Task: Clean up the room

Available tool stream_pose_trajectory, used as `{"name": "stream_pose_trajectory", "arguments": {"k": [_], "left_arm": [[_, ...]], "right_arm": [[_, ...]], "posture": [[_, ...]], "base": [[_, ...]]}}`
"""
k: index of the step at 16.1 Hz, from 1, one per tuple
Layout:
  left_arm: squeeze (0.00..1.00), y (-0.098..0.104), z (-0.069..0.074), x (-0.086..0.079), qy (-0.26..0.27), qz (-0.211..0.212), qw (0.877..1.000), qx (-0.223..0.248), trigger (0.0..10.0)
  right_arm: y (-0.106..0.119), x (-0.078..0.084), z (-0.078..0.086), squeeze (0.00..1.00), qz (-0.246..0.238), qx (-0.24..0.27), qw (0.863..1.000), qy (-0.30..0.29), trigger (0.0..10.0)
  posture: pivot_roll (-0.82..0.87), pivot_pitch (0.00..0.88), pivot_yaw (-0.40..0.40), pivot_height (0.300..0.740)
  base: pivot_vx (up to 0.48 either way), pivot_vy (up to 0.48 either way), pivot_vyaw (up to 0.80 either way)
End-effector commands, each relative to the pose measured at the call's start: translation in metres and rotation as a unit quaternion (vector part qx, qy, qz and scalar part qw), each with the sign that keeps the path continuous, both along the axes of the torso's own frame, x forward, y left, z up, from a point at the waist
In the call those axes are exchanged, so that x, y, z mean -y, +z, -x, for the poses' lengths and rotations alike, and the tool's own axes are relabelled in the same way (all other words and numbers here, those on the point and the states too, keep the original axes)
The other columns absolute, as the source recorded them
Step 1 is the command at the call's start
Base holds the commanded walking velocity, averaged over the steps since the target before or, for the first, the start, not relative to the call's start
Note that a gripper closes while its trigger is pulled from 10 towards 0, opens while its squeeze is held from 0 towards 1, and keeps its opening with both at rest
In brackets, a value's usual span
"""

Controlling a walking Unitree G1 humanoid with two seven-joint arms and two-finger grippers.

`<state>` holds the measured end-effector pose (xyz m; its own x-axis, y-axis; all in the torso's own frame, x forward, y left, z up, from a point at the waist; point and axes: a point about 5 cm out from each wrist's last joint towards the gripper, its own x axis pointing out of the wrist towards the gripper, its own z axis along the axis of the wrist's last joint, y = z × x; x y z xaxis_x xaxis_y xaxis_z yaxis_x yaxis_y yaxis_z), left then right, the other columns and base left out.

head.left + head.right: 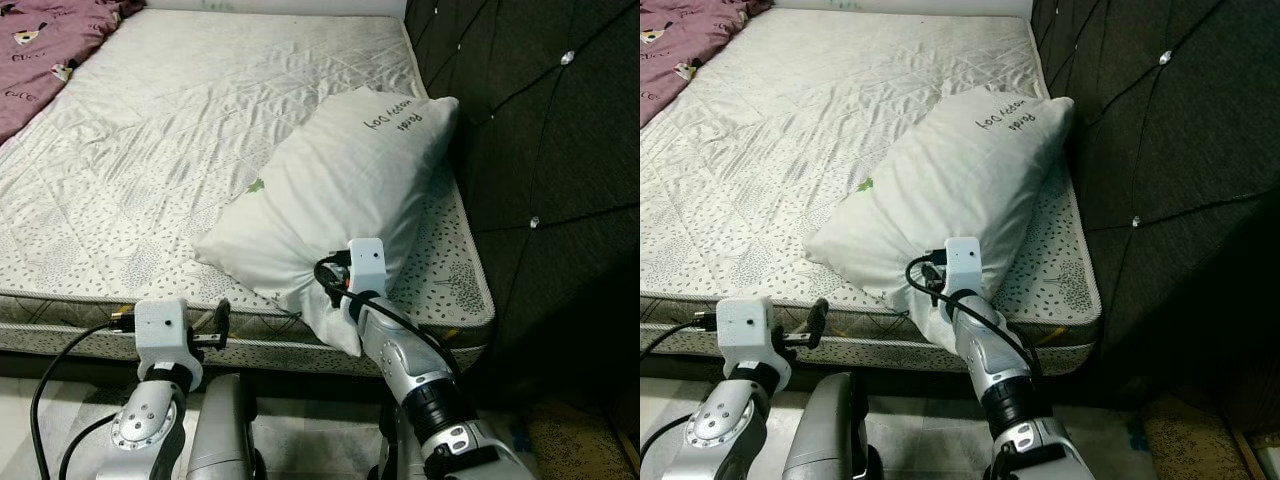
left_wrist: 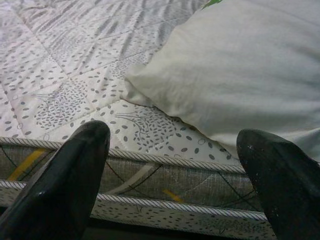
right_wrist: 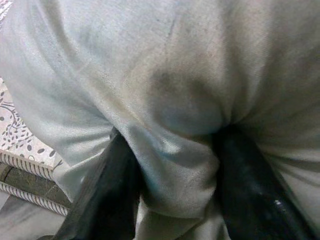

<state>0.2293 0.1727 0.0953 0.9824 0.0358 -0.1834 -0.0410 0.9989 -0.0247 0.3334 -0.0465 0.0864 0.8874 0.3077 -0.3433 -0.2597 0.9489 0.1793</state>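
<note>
A white pillow (image 1: 350,180) with dark lettering lies on the right side of the bare patterned mattress (image 1: 150,150). Its near corner hangs over the bed's front edge. My right gripper (image 3: 175,185) is shut on that corner, with the fabric bunched between its black fingers (image 3: 112,195). In the eye views its wrist (image 1: 365,265) presses against the pillow's near end. My left gripper (image 2: 175,145) is open in front of the bed's edge, left of the pillow and apart from it. Nothing is between its fingers (image 2: 65,180).
A maroon printed blanket (image 1: 40,50) lies at the far left corner of the bed. A dark padded headboard (image 1: 540,150) rises along the right side, close to the pillow. The piped mattress edge (image 2: 165,162) runs just ahead of my left gripper.
</note>
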Motion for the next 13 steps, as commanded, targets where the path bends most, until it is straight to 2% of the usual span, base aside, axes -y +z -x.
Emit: {"name": "stream_pose_trajectory", "arguments": {"k": [1,9,10,12,13], "left_arm": [[0.00,-0.001,-0.001,-0.004,0.003,-0.010,1.000,-0.007,10.0],[0.00,0.000,-0.008,-0.004,0.011,-0.012,1.000,-0.003,10.0],[0.00,0.001,-0.009,-0.005,0.011,-0.016,1.000,-0.002,10.0],[0.00,0.001,-0.010,-0.006,0.013,-0.020,1.000,-0.001,10.0],[0.00,0.001,-0.010,-0.006,0.013,-0.020,1.000,-0.002,10.0]], "right_arm": [[0.012,-0.017,-0.004,0.00,-0.013,0.017,1.000,0.015,0.0],[0.016,0.001,-0.017,0.00,0.004,0.039,0.999,0.002,0.0],[0.022,0.008,-0.022,0.00,0.011,0.060,0.998,0.000,0.0],[0.034,0.036,-0.037,0.00,0.034,0.087,0.995,-0.031,0.0],[0.041,0.062,-0.045,0.00,0.050,0.094,0.992,-0.064,0.0]], "posture": [[0.14,0.101,0.007,0.576],[0.14,0.075,-0.002,0.576],[0.14,0.074,0.000,0.576],[0.14,0.076,0.002,0.576],[0.14,0.077,0.003,0.576]], "base": [[0.000,0.000,0.00],[0.000,0.000,0.00],[0.000,0.000,0.00],[0.000,0.000,0.00],[0.000,0.000,0.00]]}}
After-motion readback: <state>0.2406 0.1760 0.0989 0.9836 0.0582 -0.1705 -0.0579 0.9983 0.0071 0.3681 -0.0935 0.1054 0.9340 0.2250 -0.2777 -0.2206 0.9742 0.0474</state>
